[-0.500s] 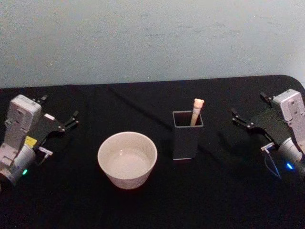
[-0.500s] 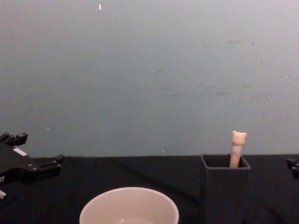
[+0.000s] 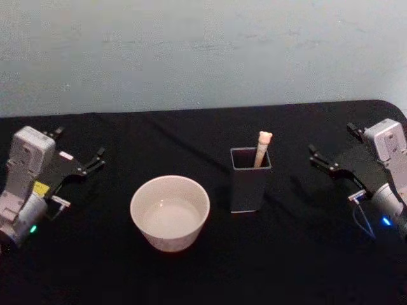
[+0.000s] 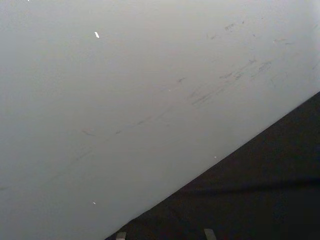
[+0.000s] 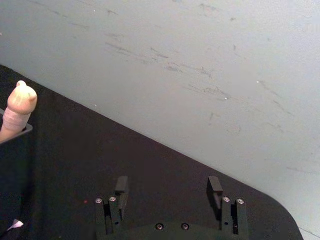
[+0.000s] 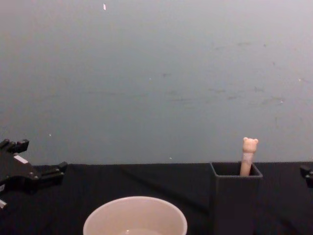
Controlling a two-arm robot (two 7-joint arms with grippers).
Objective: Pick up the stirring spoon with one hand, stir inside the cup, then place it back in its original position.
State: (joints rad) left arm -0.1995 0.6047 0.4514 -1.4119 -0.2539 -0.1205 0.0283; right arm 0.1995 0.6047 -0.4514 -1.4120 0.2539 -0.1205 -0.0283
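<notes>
The stirring spoon stands in the dark grey square holder, its beige bear-head handle sticking above the rim; its bowl is hidden inside. The cream cup sits left of the holder and holds nothing I can see. My left gripper rests open at the table's left side, far from the cup. At the right side my right gripper is open, well to the right of the holder. In the right wrist view its fingertips are spread, with the spoon handle off to one side.
A black cloth covers the table, and a plain pale wall stands behind it. There is free room between the cup and each arm.
</notes>
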